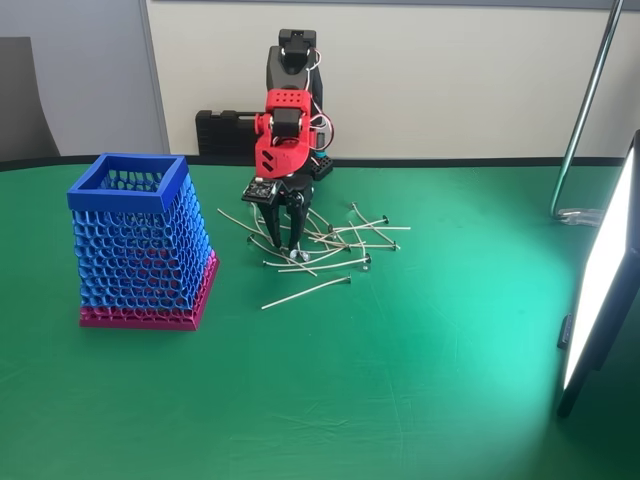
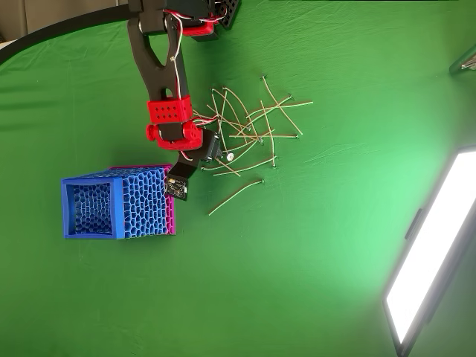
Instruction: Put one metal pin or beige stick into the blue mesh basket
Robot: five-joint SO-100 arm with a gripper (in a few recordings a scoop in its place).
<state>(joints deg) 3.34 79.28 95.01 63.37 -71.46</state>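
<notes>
The blue mesh basket (image 1: 140, 250) stands upright on the left of the green table, its square rim (image 2: 89, 206) open and its base band magenta. To its right lies a loose pile of several thin metal pins (image 1: 335, 240) (image 2: 253, 123). One pin (image 1: 305, 291) (image 2: 236, 196) lies apart, nearer the front. My red and black gripper (image 1: 284, 238) points straight down at the left edge of the pile. Its fingers are slightly apart, their tips at table level among the pins. In the overhead view the gripper (image 2: 211, 154) is mostly covered by the wrist. Whether a pin lies between the fingers is unclear.
A bright light panel (image 1: 600, 280) (image 2: 431, 260) stands along the right side. A metal stand pole (image 1: 585, 110) rises at the back right. A black box (image 1: 225, 130) sits by the wall behind the arm's base. Green cloth stretches bare toward the front.
</notes>
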